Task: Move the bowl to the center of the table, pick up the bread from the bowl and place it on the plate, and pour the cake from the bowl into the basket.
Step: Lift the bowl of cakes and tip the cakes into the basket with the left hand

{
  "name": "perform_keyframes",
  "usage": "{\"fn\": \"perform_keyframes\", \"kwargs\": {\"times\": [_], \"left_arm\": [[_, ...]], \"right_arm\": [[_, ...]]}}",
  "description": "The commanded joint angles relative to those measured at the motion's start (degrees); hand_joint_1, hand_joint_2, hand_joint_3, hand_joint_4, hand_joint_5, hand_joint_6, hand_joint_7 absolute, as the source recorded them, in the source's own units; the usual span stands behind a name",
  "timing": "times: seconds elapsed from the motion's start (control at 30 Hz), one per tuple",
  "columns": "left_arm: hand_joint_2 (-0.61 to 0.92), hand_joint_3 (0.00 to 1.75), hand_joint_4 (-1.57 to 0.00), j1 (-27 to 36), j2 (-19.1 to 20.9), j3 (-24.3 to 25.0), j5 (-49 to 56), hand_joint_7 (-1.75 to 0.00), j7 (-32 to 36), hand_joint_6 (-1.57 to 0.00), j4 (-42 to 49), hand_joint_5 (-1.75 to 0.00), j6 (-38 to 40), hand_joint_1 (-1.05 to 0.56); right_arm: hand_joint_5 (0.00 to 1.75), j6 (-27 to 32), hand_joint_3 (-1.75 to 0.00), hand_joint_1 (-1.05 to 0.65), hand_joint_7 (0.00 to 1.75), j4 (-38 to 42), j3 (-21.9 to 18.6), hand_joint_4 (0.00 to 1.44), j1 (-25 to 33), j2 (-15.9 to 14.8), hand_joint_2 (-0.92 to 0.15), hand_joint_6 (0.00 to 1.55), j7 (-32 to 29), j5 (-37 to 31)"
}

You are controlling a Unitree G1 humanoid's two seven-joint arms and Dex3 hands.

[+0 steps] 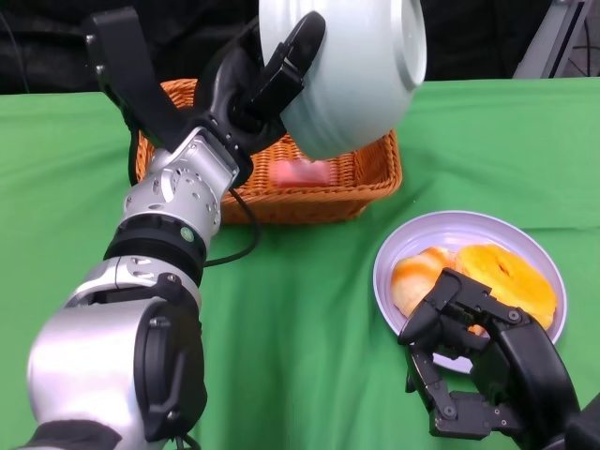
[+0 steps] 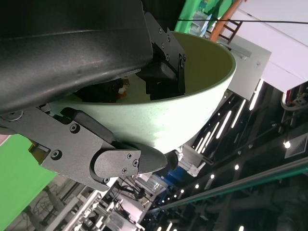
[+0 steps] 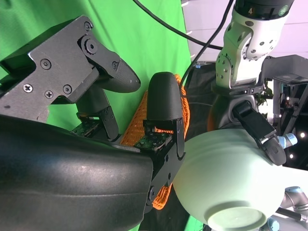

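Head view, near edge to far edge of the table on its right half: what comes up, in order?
Black right hand → white round plate with two golden bread pieces → orange woven wicker basket holding a pink cake piece → pale green bowl, tipped over the basket in the left hand.

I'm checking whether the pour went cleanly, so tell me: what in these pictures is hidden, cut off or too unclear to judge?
- Basket: in the head view the left hand and tipped bowl cover most of its inside; only a pink item shows.
- Bowl's inside: left wrist view shows part; the fingers block the rest.
- Plate: the right hand hides its near rim.
- Bread: partly covered by that hand.
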Motion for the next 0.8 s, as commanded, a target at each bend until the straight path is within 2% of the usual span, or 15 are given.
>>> {"fn": "perform_keyframes", "kwargs": {"times": [0.03, 0.27, 0.3, 0.33, 0.37, 0.4, 0.47, 0.6, 0.8], "left_arm": [[0.79, 0.82, -0.82, -2.1, 0.3, 0.5, -0.8, -1.72, -1.2, -0.67, -0.8, -1.75, 0.3, -0.18], [0.79, 0.81, -0.82, -2.1, 0.3, 0.7, -0.6, -1.72, -1.2, -0.67, -0.8, -1.75, 0.4, -0.18], [0.79, 0.81, -0.82, -3.1, 0.6, 4.9, -5.4, -1.72, -1.0, -0.67, 0.5, -1.75, 5.9, -0.18], [0.78, 0.67, -0.80, -3.8, 0.9, 8.1, -9.0, -1.74, -0.8, -0.66, 1.4, -1.75, 10.2, -0.24], [0.79, 0.61, -0.80, -4.4, 1.2, 11.5, -12.8, -1.74, -0.4, -0.66, 2.4, -1.75, 14.4, -0.26], [0.87, 0.49, -0.80, -4.8, 1.5, 13.5, -15.1, -1.74, -0.1, -0.64, 2.9, -1.75, 17.2, -0.34], [0.91, 0.42, -0.81, -5.0, 1.7, 15.8, -17.4, -1.75, 1.4, -0.64, 3.2, -1.75, 19.8, -0.38], [0.92, 0.38, -0.80, -5.1, 1.5, 17.5, -19.0, -1.75, 4.2, -0.59, 2.9, -1.75, 21.4, -0.41], [0.92, 0.40, -0.80, -5.0, 1.2, 17.3, -18.5, -1.75, 5.6, -0.58, 2.2, -1.75, 21.3, -0.41]], "right_arm": [[1.75, -0.1, -1.26, -0.07, 1.59, 0.0, -0.2, 0.74, 0.3, -0.1, -0.45, 0.59, -0.4, 0.4], [1.75, -0.1, -1.26, -0.07, 1.59, 0.0, -0.2, 0.74, 0.3, -0.2, -0.45, 0.59, -0.4, 0.4], [1.75, -0.6, -1.26, -0.07, 1.59, 0.4, -0.1, 0.74, 0.3, -0.2, -0.45, 0.59, -0.3, 0.3], [1.75, -1.0, -1.26, -0.06, 1.59, 0.7, -0.1, 0.75, 0.2, -0.3, -0.45, 0.60, -0.2, 0.2], [1.75, -1.2, -1.27, -0.05, 1.59, 0.8, 0.0, 0.75, 0.2, -0.3, -0.45, 0.60, -0.2, 0.1], [1.75, -1.2, -1.27, -0.06, 1.59, 0.9, 0.0, 0.75, 0.2, -0.3, -0.45, 0.60, -0.2, 0.1], [1.75, -1.7, -1.26, -0.07, 1.58, 1.2, 0.0, 0.75, 0.1, -0.4, -0.44, 0.60, -0.4, -0.3], [1.75, -2.2, -1.26, -0.07, 1.58, 1.5, 0.0, 0.75, 0.0, -0.4, -0.45, 0.60, -0.5, -0.4], [1.75, -2.4, -1.27, -0.07, 1.58, 1.8, -0.1, 0.75, -0.1, -0.2, -0.44, 0.61, -0.3, 0.0]]}}
